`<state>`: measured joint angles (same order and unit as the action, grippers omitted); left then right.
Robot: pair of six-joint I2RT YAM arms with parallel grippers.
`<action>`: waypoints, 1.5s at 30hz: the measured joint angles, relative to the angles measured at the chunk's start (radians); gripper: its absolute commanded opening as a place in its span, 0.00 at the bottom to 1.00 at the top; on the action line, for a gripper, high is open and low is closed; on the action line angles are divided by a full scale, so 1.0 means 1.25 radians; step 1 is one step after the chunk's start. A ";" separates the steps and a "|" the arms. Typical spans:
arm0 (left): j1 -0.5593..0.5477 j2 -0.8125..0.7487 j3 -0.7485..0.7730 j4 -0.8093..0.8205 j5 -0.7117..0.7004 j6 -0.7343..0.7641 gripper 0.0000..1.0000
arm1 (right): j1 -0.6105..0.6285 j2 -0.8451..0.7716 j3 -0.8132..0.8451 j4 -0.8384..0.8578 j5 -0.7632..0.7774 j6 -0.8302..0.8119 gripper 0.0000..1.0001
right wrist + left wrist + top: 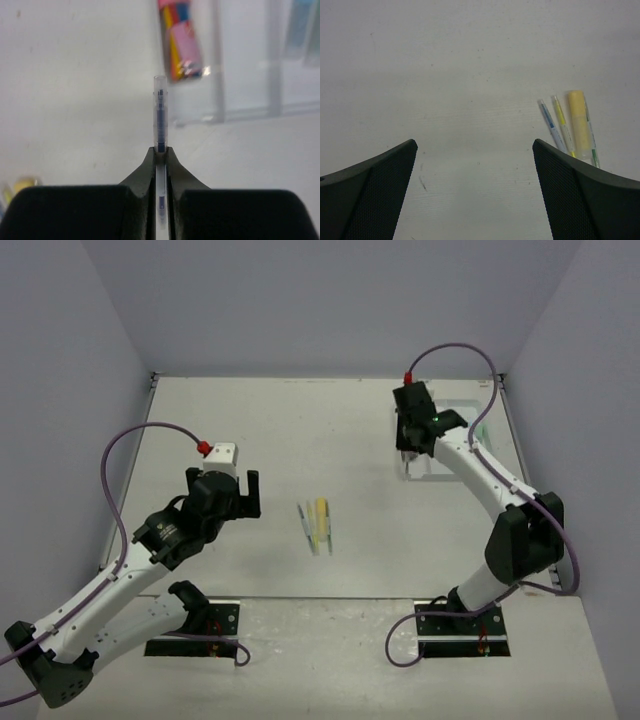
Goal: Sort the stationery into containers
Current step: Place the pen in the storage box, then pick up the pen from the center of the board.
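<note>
My right gripper point(160, 150) is shut on a thin clear pen point(159, 107) with dark blue ink, whose tip juts out past the fingertips. It hangs just short of the white tray's point(220, 102) near-left corner. A multicoloured pink-capped tube point(180, 45) lies in the tray's left compartment, and blurred blue and mint items point(300, 25) lie further right. In the top view the right gripper point(410, 447) is over the tray's point(458, 408) left edge. My left gripper point(474, 145) stands open over bare table, with a yellow marker point(580, 120) and three thin pens point(551, 125) to its right.
The loose yellow marker and pens point(316, 524) lie mid-table between the two arms. Grey walls close in the table at the back and both sides. The left gripper point(250, 493) hovers left of that group.
</note>
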<state>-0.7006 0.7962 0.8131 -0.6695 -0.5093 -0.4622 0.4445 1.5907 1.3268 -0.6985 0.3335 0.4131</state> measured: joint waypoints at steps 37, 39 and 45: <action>-0.002 0.555 0.082 0.126 0.155 -0.290 0.60 | -0.115 -0.143 -0.205 0.132 -0.171 -0.097 0.71; -0.004 0.604 0.102 0.141 0.157 -0.309 0.60 | -0.101 -0.161 -0.258 0.144 -0.198 -0.075 0.71; -0.015 0.664 0.129 0.160 0.159 -0.350 0.50 | -0.094 -0.162 -0.326 0.159 -0.230 -0.053 0.71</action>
<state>-0.7195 1.6264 0.9743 -0.4692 -0.3106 -0.8992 0.3271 1.3876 0.9194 -0.4992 0.0462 0.3471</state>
